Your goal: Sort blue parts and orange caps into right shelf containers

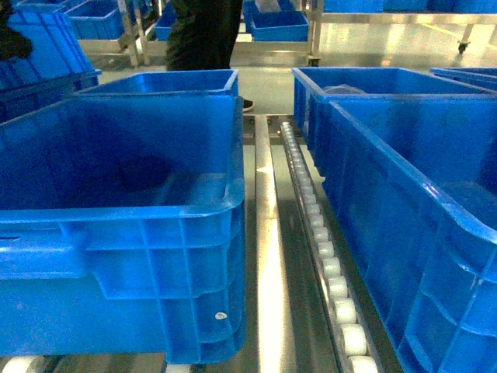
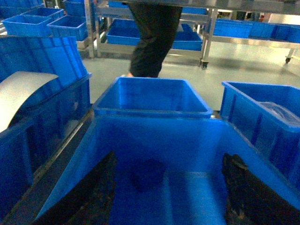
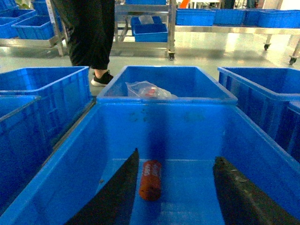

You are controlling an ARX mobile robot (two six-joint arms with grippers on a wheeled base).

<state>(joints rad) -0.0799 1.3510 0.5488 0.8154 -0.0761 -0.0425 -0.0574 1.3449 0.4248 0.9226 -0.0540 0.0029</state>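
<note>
Right gripper [image 3: 171,197] hung open over deep bright-blue plastic crate [image 3: 262,140], small orange cylindrical cap [image 3: 150,179] on crate floor between the jaws; left gripper [image 2: 168,192] open above a dark blue part [image 2: 147,174]. Risk: fingers clipping crate walls

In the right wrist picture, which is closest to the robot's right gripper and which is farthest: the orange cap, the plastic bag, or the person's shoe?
1. Orange cap: lying on the crate floor between the right gripper's fingers.
2. Plastic bag: in the next crate behind, slightly left of middle.
3. Person's shoe: on the floor beyond the crates, to the left.
</note>
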